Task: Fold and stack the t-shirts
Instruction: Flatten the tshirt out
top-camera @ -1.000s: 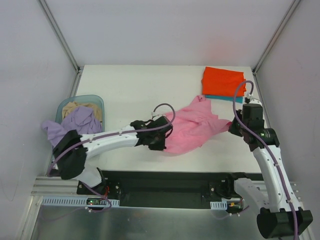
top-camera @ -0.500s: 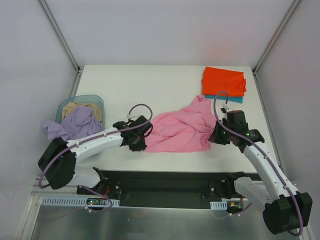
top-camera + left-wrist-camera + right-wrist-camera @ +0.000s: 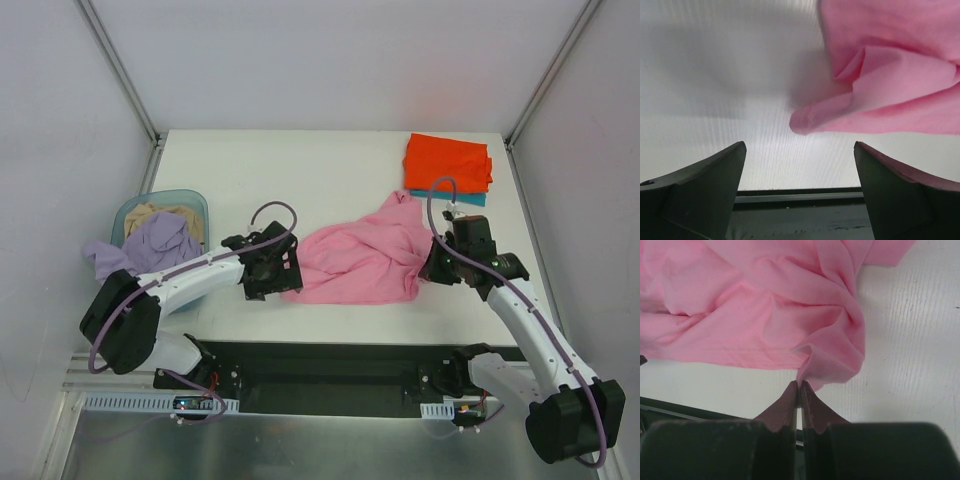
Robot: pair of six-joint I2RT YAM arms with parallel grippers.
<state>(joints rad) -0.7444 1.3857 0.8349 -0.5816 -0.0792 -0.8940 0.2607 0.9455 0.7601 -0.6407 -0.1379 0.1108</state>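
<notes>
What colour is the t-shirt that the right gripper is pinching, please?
The t-shirt is bright pink, clearest in the right wrist view.

1. Bare table [image 3: 250, 180] lies open from 10 to 12 o'clock of the pink shirt [image 3: 365, 262].
2. The orange-red shirt [image 3: 447, 160] blocks 1 o'clock.
3. The left gripper [image 3: 285, 272] and, beyond it, the basket [image 3: 165, 194] crowd 9 o'clock.

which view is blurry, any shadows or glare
Left wrist view: soft focus, the pink t-shirt edges smeared, a grey shadow on the table. Right wrist view: sharp, cloth creases and table grain crisp. Top external view: even light, no glare, a faint red tint on the back wall above the orange-red t-shirt.
</notes>
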